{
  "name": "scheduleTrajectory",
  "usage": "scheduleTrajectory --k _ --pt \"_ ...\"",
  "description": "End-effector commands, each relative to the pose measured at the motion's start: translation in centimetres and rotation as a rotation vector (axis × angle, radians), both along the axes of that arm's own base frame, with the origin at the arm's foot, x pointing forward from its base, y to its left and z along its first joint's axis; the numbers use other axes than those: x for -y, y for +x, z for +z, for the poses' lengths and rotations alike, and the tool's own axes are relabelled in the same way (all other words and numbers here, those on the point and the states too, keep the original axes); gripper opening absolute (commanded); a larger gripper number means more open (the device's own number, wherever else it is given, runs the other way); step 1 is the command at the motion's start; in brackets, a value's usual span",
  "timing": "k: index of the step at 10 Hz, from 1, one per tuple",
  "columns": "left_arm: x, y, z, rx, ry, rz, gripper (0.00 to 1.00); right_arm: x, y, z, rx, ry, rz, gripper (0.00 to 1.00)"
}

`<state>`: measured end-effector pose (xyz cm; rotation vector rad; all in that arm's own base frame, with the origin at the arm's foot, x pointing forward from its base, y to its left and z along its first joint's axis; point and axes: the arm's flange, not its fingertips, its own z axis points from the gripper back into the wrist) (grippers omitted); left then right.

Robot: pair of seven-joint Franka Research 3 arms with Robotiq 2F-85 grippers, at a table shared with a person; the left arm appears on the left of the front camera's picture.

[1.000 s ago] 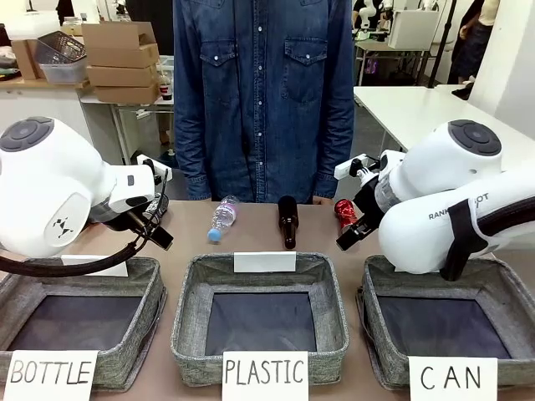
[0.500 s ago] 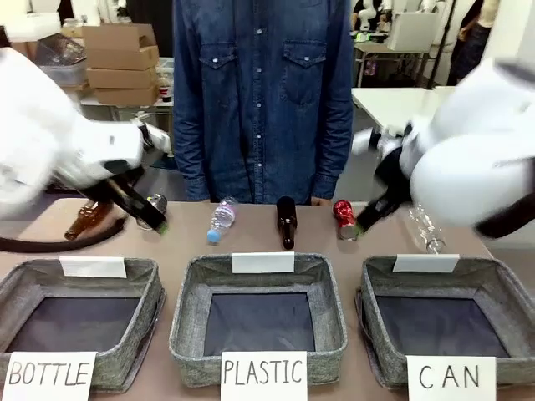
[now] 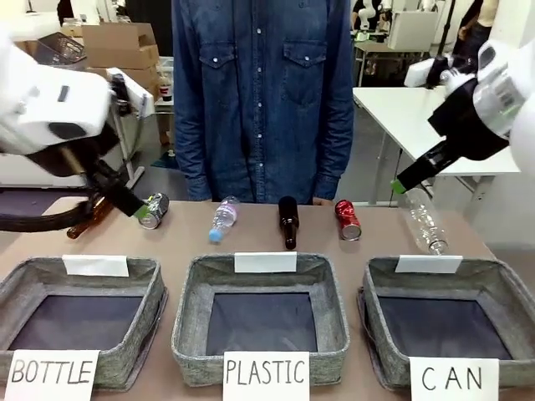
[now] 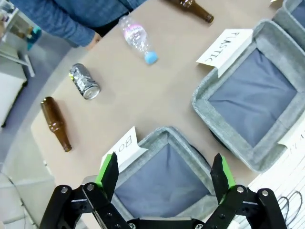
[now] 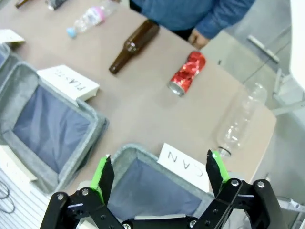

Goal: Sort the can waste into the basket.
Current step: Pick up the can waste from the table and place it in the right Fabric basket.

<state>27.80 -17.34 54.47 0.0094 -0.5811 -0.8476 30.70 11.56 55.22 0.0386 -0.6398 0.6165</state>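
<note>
Grey basket (image 3: 374,326) shows bare floor; red can (image 3: 347,219), dark can (image 3: 154,210) outside; both jaws released.

A brown bench (image 3: 251,238) is stretching across the room, its top lying flat and matte. Behind it at the left, cardboard boxes (image 3: 125,38) are sitting in a stack, with a dark wire basket (image 3: 58,46) resting just beside them. At the right, a long white table (image 3: 401,109) is running toward the back on thin metal legs. Grey floor (image 4: 21,143) is showing around the furniture. Even indoor light is falling over everything, leaving only soft shadows.
</note>
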Motion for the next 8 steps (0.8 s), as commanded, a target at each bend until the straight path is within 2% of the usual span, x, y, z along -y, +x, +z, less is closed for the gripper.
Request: scheduleTrajectory --k 1,2,3,4,5,6,7,8 --pt "-0.1 -1.6 1.2 0.02 0.006 -0.01 1.0 0.0 -1.2 1.8 0.001 0.069 0.016 1.0" --pt "-1.8 -0.6 2.6 -0.066 -0.117 -0.095 1.0 0.8 -0.8 2.2 -0.089 0.261 -0.007 1.0" --pt "-5.5 -0.2 3.4 -0.137 -0.262 -0.157 1.0 2.7 -0.8 2.3 -0.244 0.517 0.023 1.0" --pt "-10.2 -0.3 3.3 -0.217 -0.514 -0.301 1.0 5.1 -1.3 1.8 -0.366 0.774 0.098 1.0" --pt "-14.1 -0.5 2.1 -0.227 -0.694 -0.217 1.0 7.5 -1.8 0.8 -0.417 0.979 0.094 1.0" --pt "-17.4 -0.6 0.6 -0.227 -0.891 -0.159 1.0 9.8 -2.1 -0.3 -0.423 1.135 0.08 1.0" --pt "-19.0 -0.6 -0.8 -0.173 -1.125 -0.093 1.0 11.6 -1.9 -1.4 -0.471 1.215 0.001 1.0" --pt "-19.7 -0.7 -1.6 -0.134 -1.24 -0.079 1.0 12.7 -1.7 -2.0 -0.502 1.245 -0.071 1.0"
